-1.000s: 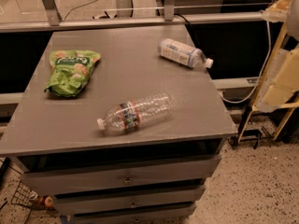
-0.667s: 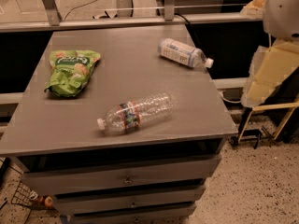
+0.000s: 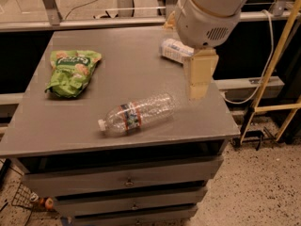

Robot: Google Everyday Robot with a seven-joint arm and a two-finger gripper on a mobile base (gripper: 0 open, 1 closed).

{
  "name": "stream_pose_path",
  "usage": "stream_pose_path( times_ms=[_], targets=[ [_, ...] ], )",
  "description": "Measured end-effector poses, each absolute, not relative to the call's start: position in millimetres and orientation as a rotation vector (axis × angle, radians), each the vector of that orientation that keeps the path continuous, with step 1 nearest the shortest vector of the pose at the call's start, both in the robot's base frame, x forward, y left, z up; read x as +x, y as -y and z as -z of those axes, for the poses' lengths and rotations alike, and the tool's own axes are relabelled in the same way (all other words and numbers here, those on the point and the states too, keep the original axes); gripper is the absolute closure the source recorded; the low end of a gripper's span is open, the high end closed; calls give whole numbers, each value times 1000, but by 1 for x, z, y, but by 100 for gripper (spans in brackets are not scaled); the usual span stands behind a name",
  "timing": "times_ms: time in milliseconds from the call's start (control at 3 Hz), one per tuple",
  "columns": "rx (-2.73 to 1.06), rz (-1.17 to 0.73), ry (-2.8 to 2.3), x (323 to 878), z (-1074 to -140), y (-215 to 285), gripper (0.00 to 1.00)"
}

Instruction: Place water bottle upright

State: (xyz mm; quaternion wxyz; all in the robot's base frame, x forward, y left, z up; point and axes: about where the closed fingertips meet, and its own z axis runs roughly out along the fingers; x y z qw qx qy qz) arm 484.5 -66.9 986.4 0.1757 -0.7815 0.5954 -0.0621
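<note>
The water bottle (image 3: 138, 113) is clear ribbed plastic with a dark label band. It lies on its side near the front of the grey table (image 3: 56, 131), its white cap (image 3: 101, 125) pointing front-left. My gripper (image 3: 198, 94) is tan and hangs from the big white arm (image 3: 211, 11). It hovers above the table's right part, just right of and above the bottle's base, and does not touch the bottle.
A green snack bag (image 3: 70, 69) lies at the table's left. A second bottle with a pale label (image 3: 174, 50) lies at the back right, partly hidden by my arm. Drawers (image 3: 127, 180) sit under the tabletop. A yellow frame (image 3: 275, 65) stands to the right.
My arm has swung in from the right edge of view to over the table's right side, near the water bottle. The bottle, bag and second bottle have not moved.
</note>
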Motion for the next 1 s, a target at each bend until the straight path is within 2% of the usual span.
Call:
stream_pose_path(
  times_ms=[333, 1000],
  targets=[
    [-2448, 99, -1555, 492, -947, 11, 0],
    [-2571, 97, -1552, 484, -908, -31, 0]
  ],
)
